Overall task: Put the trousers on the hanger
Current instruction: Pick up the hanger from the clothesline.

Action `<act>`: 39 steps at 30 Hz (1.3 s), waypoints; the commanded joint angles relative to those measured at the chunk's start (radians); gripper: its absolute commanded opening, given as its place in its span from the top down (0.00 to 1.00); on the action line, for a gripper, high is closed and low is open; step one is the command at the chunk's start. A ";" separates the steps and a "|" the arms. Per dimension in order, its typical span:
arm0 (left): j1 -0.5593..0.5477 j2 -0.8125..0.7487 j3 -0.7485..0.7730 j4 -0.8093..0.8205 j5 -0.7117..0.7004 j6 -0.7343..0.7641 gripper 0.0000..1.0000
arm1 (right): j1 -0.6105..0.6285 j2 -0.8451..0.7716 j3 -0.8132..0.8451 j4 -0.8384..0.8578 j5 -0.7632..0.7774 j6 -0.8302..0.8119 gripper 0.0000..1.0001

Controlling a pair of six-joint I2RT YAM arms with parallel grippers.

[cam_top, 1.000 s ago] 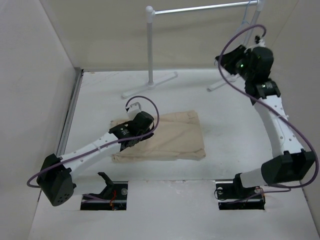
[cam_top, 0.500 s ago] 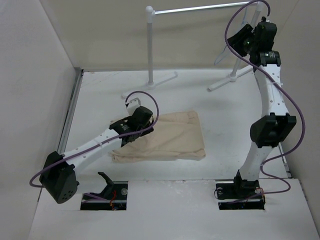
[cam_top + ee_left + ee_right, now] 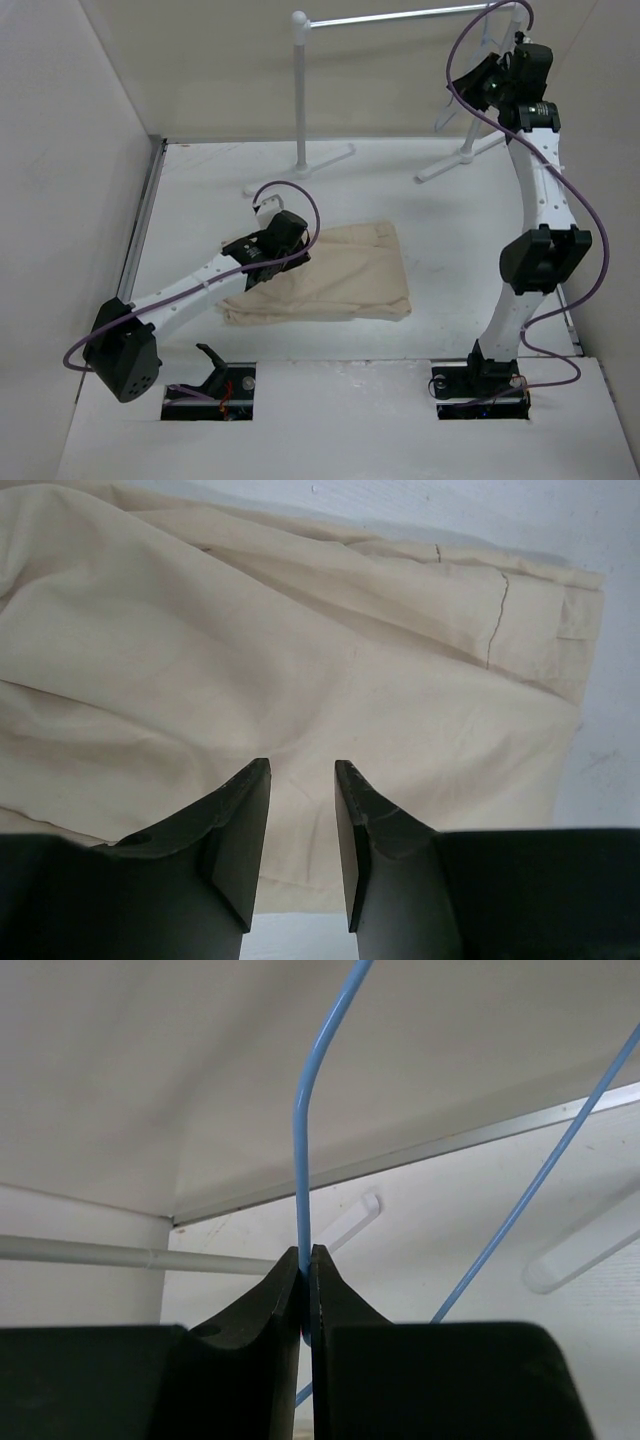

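Note:
The beige trousers lie folded and wrinkled on the white table, and fill the left wrist view. My left gripper hovers low over their left part, open and empty, with cloth showing between the fingers. My right gripper is raised high at the back right by the rack's rail. It is shut on the thin blue-white wire of the hanger. The wire runs up out of the jaws and a second strand slants to the right. In the top view the hanger is only faintly visible.
A white rack stands at the back, with a thick post, a top rail and feet on the table. Beige walls close in the left and back. The right arm stands tall by the right wall.
The right arm has reached out and moved its gripper level to the rack's rail at the hanger. The left gripper has shifted slightly over the trousers.

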 commanded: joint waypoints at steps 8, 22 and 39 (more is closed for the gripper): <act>0.037 0.032 0.248 0.020 0.067 0.111 0.50 | 0.024 -0.198 -0.025 0.001 -0.012 -0.092 0.90; -0.032 0.348 0.922 -0.067 0.282 0.298 0.57 | 0.220 -0.718 -0.816 0.058 0.072 -0.101 0.90; -0.226 0.675 1.128 -0.058 0.428 0.279 0.47 | 0.398 -1.115 -1.336 -0.055 0.170 -0.052 0.90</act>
